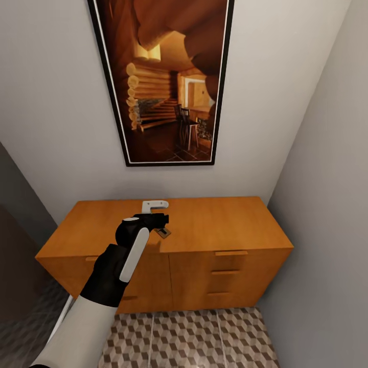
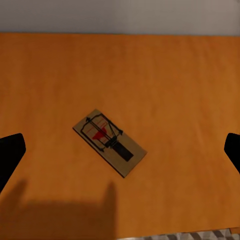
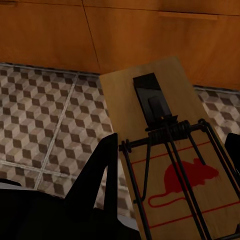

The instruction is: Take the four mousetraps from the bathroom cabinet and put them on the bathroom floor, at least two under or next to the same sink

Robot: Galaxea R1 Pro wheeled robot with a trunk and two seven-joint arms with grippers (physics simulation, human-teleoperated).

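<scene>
One mousetrap (image 2: 110,142), a small tan board with dark wire and a red mark, lies flat on the cabinet's orange-brown top (image 2: 175,75). My left gripper (image 2: 122,150) hovers over it, open, its black fingers (image 2: 11,152) wide apart on either side and not touching it. In the head view the left gripper (image 1: 156,220) hangs above the cabinet (image 1: 225,225), with that mousetrap (image 1: 163,233) just below it. My right gripper (image 3: 172,140) is shut on a second mousetrap (image 3: 165,150), held above the bathroom floor (image 3: 45,115) in front of the cabinet's drawer fronts (image 3: 50,35).
A large framed picture (image 1: 163,82) hangs on the wall behind the cabinet. A grey wall (image 1: 327,204) closes the right side close to the cabinet's end. Cube-patterned tiles (image 1: 204,337) run along the front of the cabinet. A dark surface (image 1: 15,255) stands at the left.
</scene>
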